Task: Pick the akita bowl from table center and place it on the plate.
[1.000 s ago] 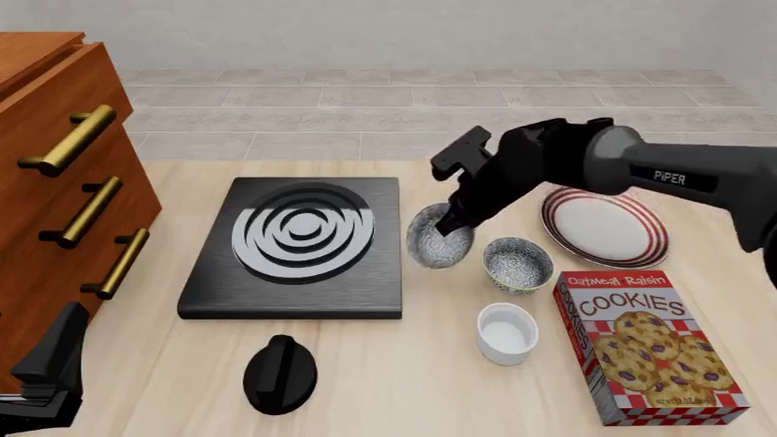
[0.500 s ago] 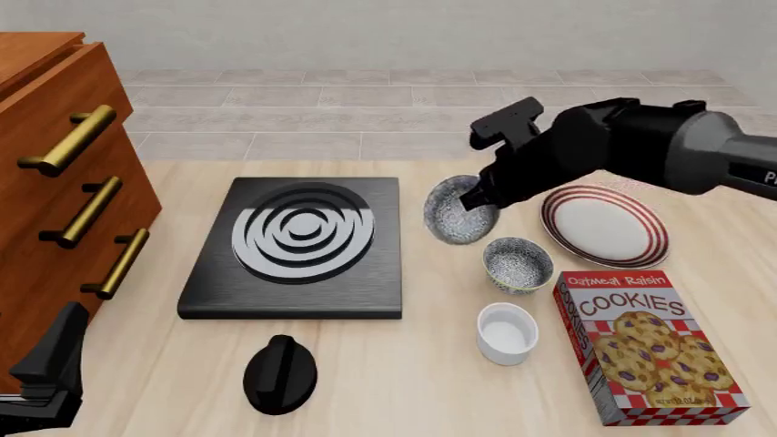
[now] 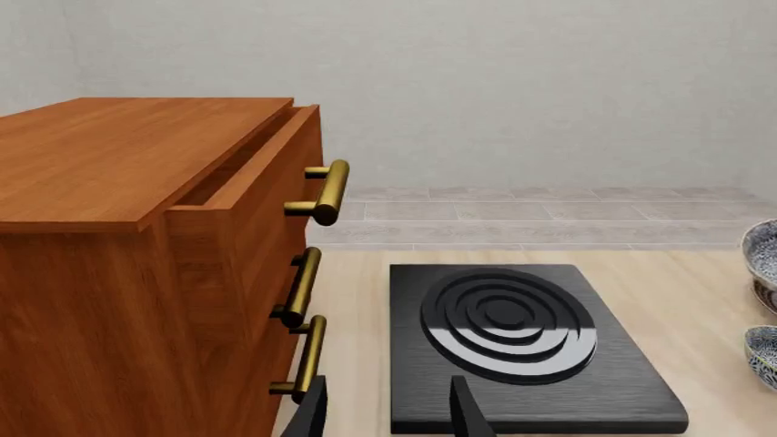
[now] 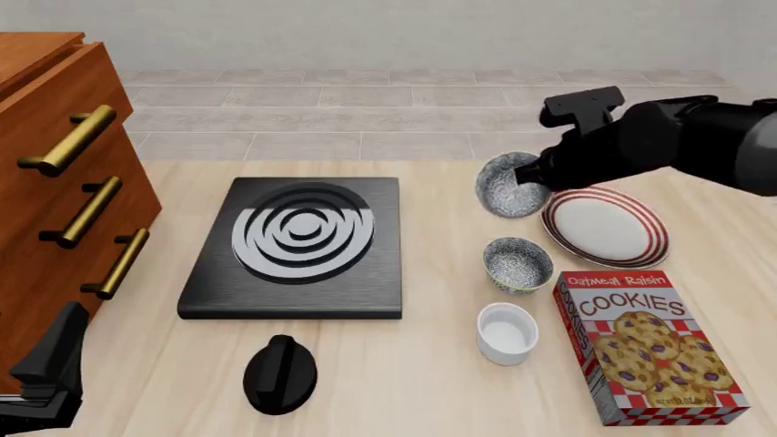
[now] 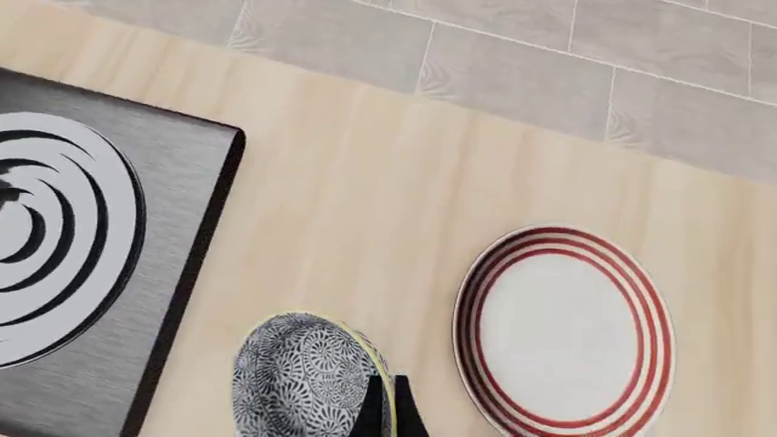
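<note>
The akita bowl hangs tilted above the table, its speckled inside facing the front camera. My right gripper is shut on its rim. The bowl is just left of the red-striped plate and beside the plate's far-left rim in the front view. In the right wrist view the bowl sits by the gripper, with the plate flat on the wood beyond. My left gripper stands open with nothing in it, low at the near-left corner.
A twin patterned bowl and a white cup stand in front of the plate, next to a cookie box. A black burner slab lies mid-table, with a black knob near it. A wooden drawer cabinet fills the left.
The right arm has lifted the bowl and carried it right and away from me, from beside the burner slab to the plate's left edge. The left arm has not moved.
</note>
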### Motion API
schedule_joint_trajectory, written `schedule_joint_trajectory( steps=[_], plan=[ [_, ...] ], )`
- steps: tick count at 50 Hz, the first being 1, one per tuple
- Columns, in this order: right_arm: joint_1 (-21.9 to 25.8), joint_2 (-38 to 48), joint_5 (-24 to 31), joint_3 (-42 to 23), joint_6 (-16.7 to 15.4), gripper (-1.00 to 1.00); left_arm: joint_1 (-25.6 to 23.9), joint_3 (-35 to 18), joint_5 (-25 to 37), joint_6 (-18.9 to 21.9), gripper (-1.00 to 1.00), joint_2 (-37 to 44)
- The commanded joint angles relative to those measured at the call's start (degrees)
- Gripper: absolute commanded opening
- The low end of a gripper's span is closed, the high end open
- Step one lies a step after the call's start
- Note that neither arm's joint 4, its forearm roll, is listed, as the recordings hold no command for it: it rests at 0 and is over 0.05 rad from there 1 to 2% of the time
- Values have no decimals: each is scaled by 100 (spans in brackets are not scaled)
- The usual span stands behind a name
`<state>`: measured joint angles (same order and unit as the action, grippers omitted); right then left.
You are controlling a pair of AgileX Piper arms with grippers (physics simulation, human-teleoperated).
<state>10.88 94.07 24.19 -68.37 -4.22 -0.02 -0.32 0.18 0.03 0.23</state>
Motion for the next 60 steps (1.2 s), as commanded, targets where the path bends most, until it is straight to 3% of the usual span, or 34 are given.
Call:
schedule_joint_trajectory(
  steps=[1,15,25,29,38,60],
  plan=[
    [-457,34,-266,101,136,-100,0,-11,13,1,100,-2],
    [-1257,-339,-561,310,-151,-100,-1,14,-41,2,100,28],
    [-1720,-423,-703,442,-203,-100,0,14,-41,0,100,29],
    [-1948,-307,-660,338,-40,-100,0,14,-41,1,100,28],
    [-2379,-25,-772,469,-163,-100,0,14,-41,0,100,27],
    [-2505,801,-1142,280,-195,-100,0,14,-41,1,100,28]
  ],
)
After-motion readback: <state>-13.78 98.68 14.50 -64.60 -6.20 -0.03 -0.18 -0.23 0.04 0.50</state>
